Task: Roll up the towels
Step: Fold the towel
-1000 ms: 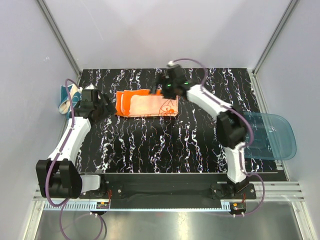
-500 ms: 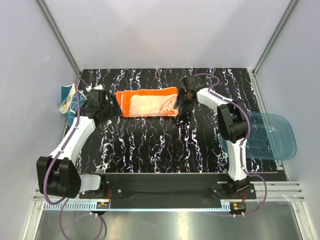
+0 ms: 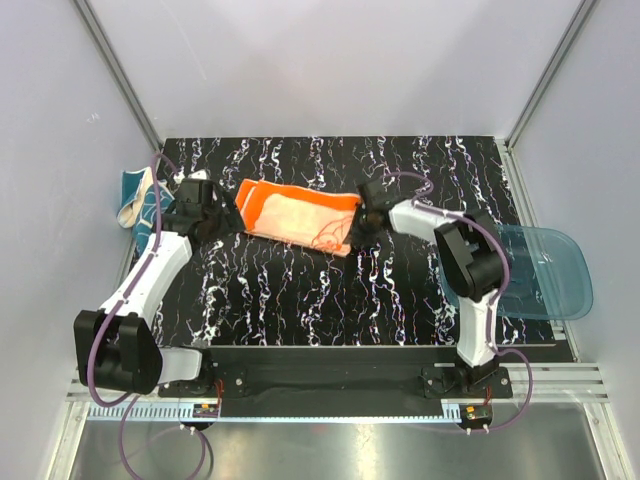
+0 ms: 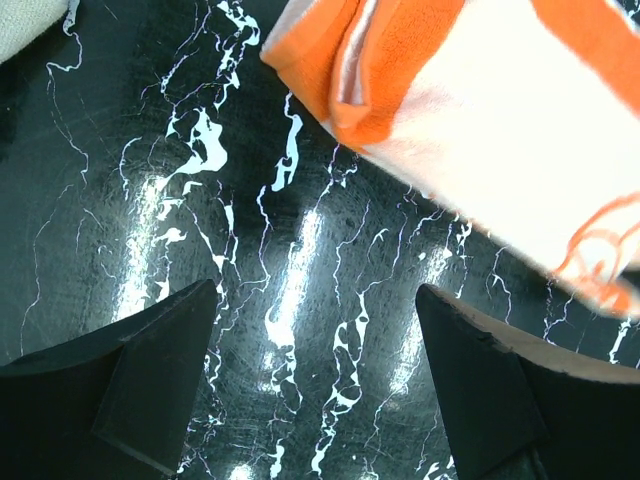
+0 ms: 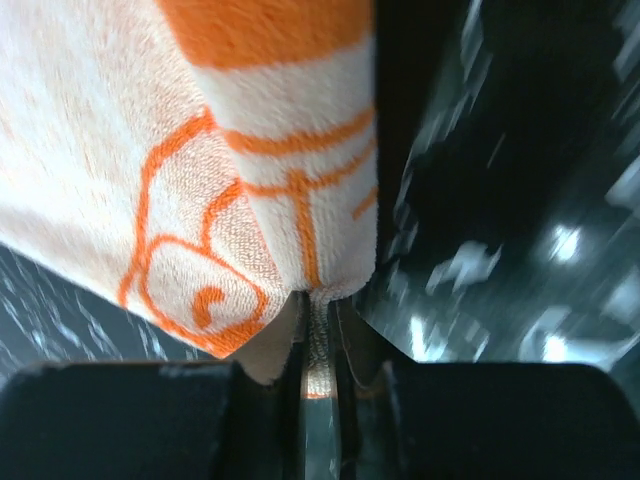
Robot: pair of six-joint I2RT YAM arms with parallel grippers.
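The orange and peach towel (image 3: 300, 214) lies folded on the black marbled table, slanting down to the right. My right gripper (image 3: 362, 222) is shut on its right end. The right wrist view shows the towel (image 5: 200, 150) with a fold of its edge pinched between the two fingers of that gripper (image 5: 318, 310). My left gripper (image 3: 205, 215) stands open just left of the towel's left end, over bare table. Its wrist view has the towel (image 4: 480, 110) ahead of the open gripper (image 4: 315, 292), apart from it. The teal towel (image 3: 135, 195) lies crumpled at the far left.
A translucent blue tray (image 3: 545, 270) hangs over the table's right edge beside the right arm. The black marbled table (image 3: 330, 290) is bounded by pale walls left, right and behind. A cream cloth corner (image 4: 30, 20) shows at the upper left of the left wrist view.
My right gripper came down from above the towel to its right end and shut on the edge. That end has shifted toward me, so the towel now slants. The left arm barely moved.
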